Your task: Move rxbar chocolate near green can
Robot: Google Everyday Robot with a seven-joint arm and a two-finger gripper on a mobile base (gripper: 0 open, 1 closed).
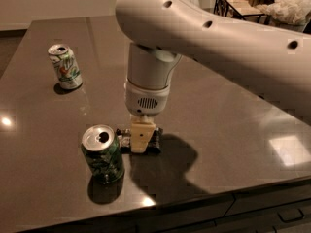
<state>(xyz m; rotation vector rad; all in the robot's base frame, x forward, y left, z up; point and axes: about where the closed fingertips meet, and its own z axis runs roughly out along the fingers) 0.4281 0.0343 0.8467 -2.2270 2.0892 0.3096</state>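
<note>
Arm (218, 28) reaches in from the upper right of the camera view, a thick pale tube crossing over the table (48, 130). It turns at a joint so that the wrist points straight down. At the wrist's lower end the gripper (140, 136) is down at the tabletop, right over the middle of the rxbar chocolate (154, 141). Whether it clasps the bar or has let go cannot be told from this angle.

The bar lies flat on the table directly beneath the gripper, and its dark wrapper shows on either side. Its long axis runs left to right across the picture, nearly level, with one end toward the green can (102, 154) and the other pointing away to the right.

The green can stands upright just left of the gripper and slightly nearer the camera, close beside the bar's left end. Contact between them cannot be made out. A white can (64, 67) stands upright well apart, far to the gripper's left and behind it.
</note>
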